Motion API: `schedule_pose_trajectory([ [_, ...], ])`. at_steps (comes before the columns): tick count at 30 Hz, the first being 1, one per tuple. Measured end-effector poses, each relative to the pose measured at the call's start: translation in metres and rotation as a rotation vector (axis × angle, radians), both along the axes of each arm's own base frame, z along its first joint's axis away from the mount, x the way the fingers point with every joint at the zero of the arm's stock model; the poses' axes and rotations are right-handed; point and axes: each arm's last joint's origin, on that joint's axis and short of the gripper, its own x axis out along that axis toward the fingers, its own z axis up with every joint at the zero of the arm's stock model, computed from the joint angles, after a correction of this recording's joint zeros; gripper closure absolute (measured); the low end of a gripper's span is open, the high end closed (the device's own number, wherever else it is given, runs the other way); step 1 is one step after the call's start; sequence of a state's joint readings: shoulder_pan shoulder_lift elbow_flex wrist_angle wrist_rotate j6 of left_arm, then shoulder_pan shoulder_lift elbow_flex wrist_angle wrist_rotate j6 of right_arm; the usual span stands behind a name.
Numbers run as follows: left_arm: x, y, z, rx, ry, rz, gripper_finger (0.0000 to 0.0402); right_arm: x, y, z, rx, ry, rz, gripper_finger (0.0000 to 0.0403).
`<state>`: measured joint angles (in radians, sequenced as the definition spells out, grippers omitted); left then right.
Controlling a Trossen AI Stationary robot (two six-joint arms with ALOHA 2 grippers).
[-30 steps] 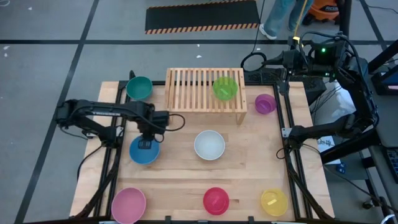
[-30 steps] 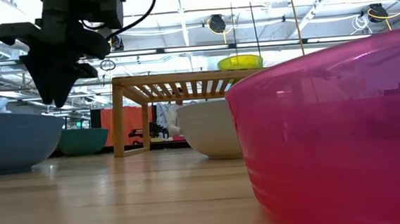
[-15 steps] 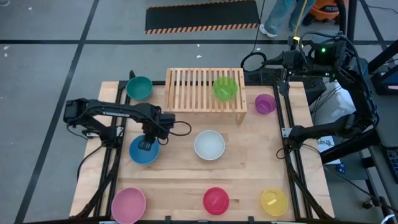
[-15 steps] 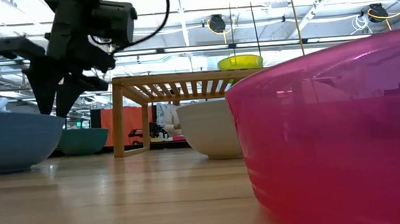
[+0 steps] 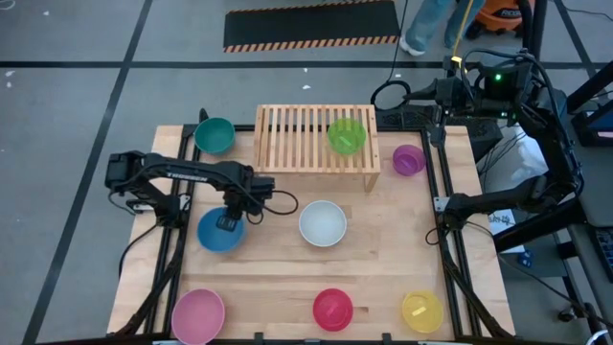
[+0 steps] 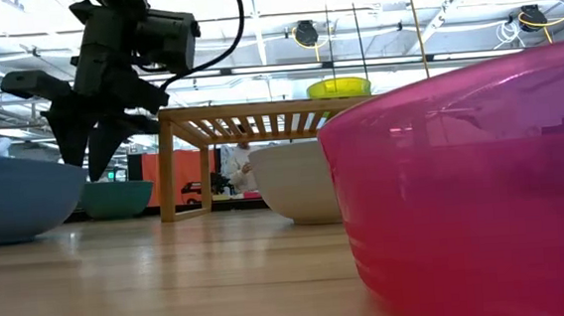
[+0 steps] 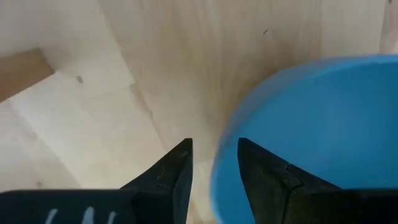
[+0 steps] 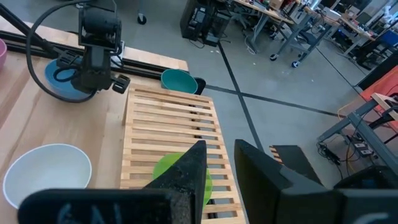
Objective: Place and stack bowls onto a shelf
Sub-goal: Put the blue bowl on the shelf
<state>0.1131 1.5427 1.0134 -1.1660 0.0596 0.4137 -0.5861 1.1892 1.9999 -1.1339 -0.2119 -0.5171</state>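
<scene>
Straddling the blue bowl's (image 5: 219, 231) rim, the left gripper (image 5: 230, 219) has its jaws partly open, one finger inside and one outside, not closed on it. That bowl sits on the counter (image 5: 383, 259) left of the white bowl (image 5: 323, 222). Green bowl (image 5: 346, 135) rests on the shelf (image 5: 297, 139). Right gripper (image 8: 221, 163) hangs above the shelf, jaws apart by a narrow gap, holding nothing.
</scene>
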Motion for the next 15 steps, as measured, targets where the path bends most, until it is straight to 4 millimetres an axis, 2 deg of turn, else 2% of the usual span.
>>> schedule_pose_trajectory([
  [11,0.001,-0.001,0.0,-0.028,-0.011,-0.019,0.027,0.0,0.0,0.0,0.0,0.0,0.0,0.0326],
  [15,-0.003,-0.001,-0.01,-0.029,-0.007,0.021,0.027,0.0,0.0,0.0,0.0,0.0,0.0,0.0326],
])
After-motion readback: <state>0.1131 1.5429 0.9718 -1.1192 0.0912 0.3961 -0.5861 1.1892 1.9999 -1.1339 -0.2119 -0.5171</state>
